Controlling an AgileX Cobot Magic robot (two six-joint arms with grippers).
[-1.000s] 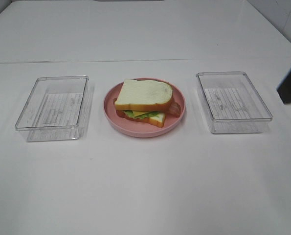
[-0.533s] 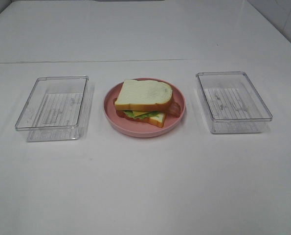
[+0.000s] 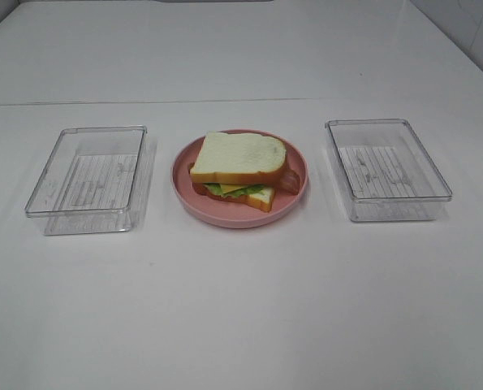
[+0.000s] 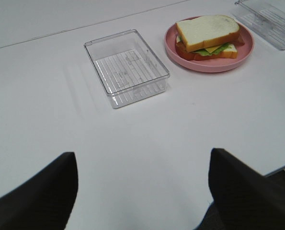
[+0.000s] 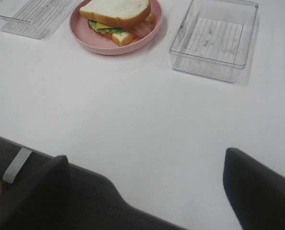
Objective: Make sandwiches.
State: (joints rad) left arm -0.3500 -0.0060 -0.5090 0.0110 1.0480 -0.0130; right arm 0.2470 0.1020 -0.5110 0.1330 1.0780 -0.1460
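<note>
I work at a lab-like test bench: bare white table (image 3: 241, 309), white wall, props neatly staged.

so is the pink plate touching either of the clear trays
Apart. The exterior high view shows bare white table between the pink plate and the left tray, and again between the plate and the right tray.

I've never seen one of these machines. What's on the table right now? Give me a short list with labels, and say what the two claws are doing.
sandwich: assembled, two bread slices with lettuce, cheese and bacon, resting on the plate
pink plate: middle of the table, between the trays
left clear tray: empty
right clear tray: empty
left gripper: open, holding nothing, well back from the food
right gripper: open, holding nothing, well back from the food
</note>
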